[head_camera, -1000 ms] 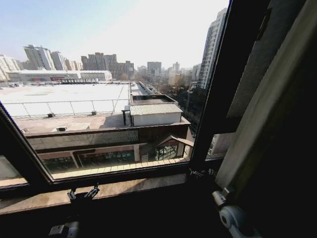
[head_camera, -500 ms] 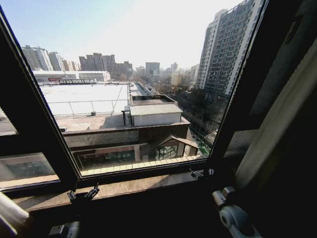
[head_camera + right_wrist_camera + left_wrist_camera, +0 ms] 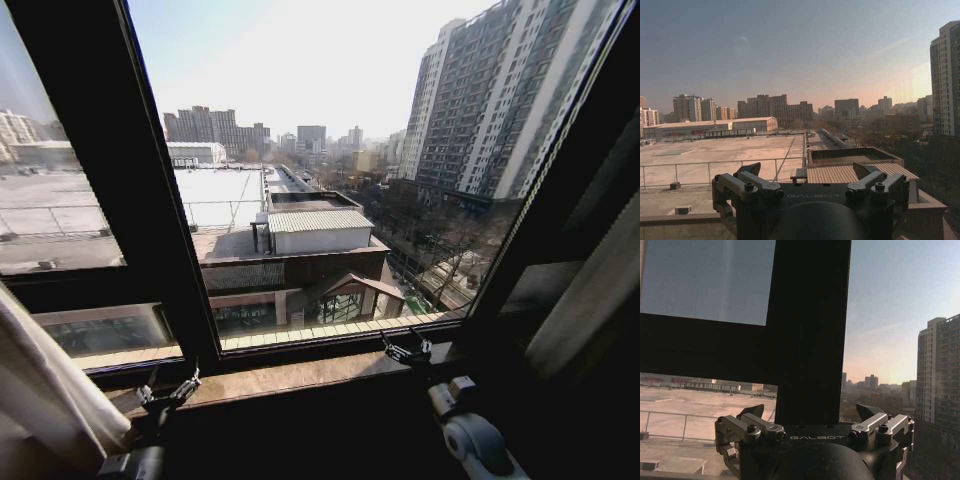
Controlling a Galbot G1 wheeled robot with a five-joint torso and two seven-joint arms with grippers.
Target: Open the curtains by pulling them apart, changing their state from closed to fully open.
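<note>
Curtains (image 3: 50, 390) hang bunched at both edges of the head view, long axis vertical, outboard of each arm. The left end effector (image 3: 812, 415) faces the dark window frame bar and the right end effector (image 3: 807, 172) faces bare glass, both with fingers spread wide, gripping nothing.

Clearance at the window

Curtains (image 3: 45, 385) bunched at far left and right (image 3: 590, 300); glass between them uncovered. Dark frame bar (image 3: 150, 210) crosses left of centre, close ahead of left gripper (image 3: 812, 412), jaws spread. Stone sill (image 3: 300, 375) bare; right gripper (image 3: 807, 172) faces unobstructed glass.
</note>
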